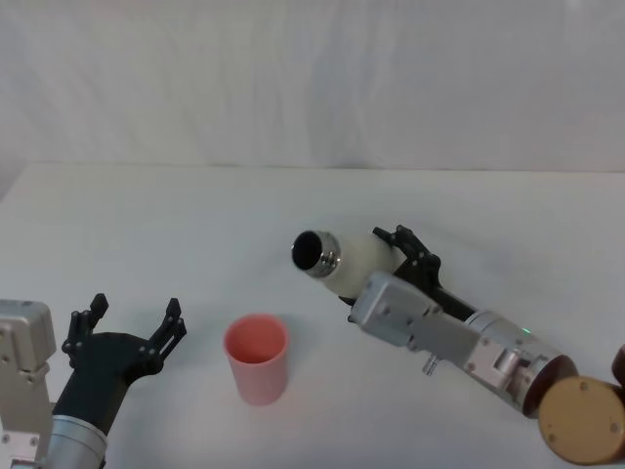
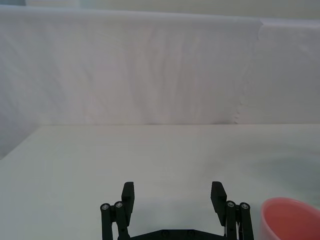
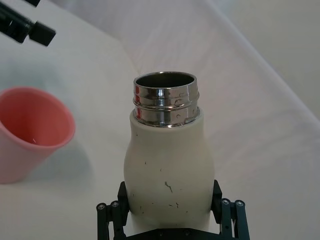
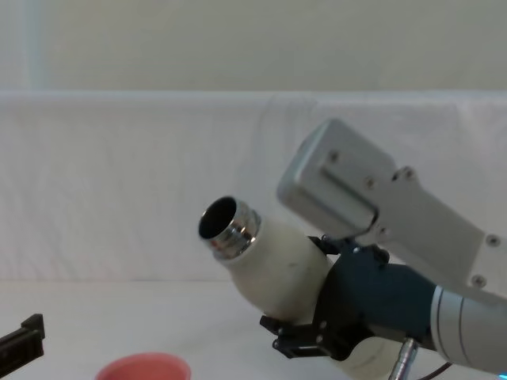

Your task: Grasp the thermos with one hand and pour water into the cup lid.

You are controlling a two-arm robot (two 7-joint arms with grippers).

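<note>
R gripper (image 3: 170,212) is clamped on the thermos (image 3: 168,165), fingers (image 3: 111,215) pressed against both sides of the lower cream body. Thermos is lifted off the table (image 1: 195,215) and tilted, steel neck pointing up and toward the robot's left, mouth open, no cap on. Neck interior looks dark, can't tell any water level. No stream visible at the mouth.

Cup lid (image 1: 257,357) stands upright on the table, pink, down-left of the thermos mouth in head view, clearly apart from it. Chest view: cup rim (image 4: 144,368) sits low, thermos mouth (image 4: 228,228) well above it and a bit to the right. Inside of cup looks dry afaict from R wrist view.

L gripper (image 1: 137,327) hovers near the table left of the cup lid, fingers spread wide, holding nothing. L wrist view has the cup rim just beside one finger, not touching.

White cloth backdrop (image 1: 312,78) behind the table.
</note>
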